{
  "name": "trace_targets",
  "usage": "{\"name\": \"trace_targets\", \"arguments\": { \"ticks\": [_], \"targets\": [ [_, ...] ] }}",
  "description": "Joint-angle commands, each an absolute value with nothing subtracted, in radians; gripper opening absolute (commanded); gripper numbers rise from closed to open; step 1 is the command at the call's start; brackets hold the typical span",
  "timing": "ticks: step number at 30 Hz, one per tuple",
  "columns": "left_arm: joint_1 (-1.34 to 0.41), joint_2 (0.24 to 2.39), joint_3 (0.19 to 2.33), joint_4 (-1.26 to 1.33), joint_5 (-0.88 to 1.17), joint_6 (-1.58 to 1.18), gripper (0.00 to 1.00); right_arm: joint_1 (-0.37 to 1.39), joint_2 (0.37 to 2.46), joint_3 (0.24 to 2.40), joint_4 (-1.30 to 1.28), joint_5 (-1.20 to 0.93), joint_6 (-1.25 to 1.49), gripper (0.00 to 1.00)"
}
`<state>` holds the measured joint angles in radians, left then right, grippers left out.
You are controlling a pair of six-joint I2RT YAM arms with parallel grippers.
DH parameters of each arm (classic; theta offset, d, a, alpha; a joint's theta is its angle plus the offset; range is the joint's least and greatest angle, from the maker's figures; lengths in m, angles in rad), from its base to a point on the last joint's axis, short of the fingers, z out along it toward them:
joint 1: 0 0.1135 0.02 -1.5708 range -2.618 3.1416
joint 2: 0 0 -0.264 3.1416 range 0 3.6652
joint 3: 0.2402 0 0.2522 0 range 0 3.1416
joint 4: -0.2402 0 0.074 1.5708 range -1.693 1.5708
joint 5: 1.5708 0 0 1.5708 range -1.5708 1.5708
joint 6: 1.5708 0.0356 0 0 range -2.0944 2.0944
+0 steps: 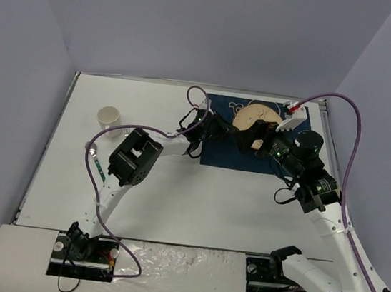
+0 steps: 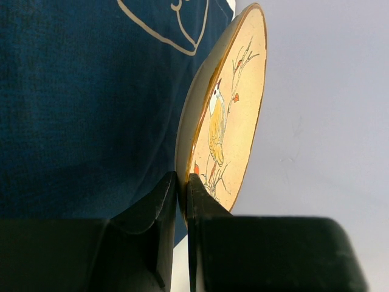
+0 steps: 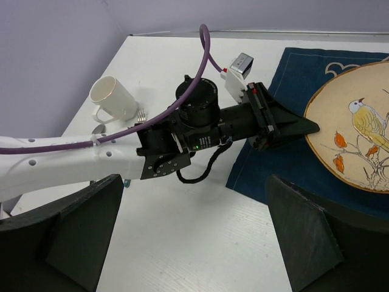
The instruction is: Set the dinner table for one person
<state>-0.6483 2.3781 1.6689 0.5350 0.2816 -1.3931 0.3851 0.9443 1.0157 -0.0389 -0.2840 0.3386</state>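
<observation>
White counter [image 1: 174, 201]: a matte, flat rectangular top with a thin metal edge. It fills the floor of the grey-walled enclosure and carries everything else. At its far right lies a navy placemat [image 1: 216, 152] with a pale whale outline, and on that a round cream plate [image 2: 234, 121] painted with a yellow bird on a branch.

Left fingers [image 2: 182, 188]: closed almost completely, pinching the plate's rim on its left side, one finger above and one beneath. It is not clear whether the plate lies flat or is tipped.

Right fingers [image 3: 194, 182]: spread fully apart, holding nothing. They hang over the placemat just beside the plate, facing the left arm's wrist.

A white mug [image 1: 109, 117] stands upright at the far left, well apart from the placemat. A purple cable [image 3: 206, 48] loops over the left arm.
</observation>
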Motion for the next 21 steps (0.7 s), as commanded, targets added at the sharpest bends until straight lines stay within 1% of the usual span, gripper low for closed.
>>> {"name": "trace_targets", "arguments": {
  "ticks": [1, 21],
  "targets": [
    [-0.646, 2.312, 1.785, 0.76, 0.299, -1.456, 0.0, 0.377, 0.946, 1.048, 0.016, -0.279, 0.333, 1.0],
    [-0.648, 2.432, 1.928, 0.681, 0.275, -1.45, 0.0, 0.374, 0.928, 1.025, 0.013, -0.278, 0.345, 1.0]
  ]
}}
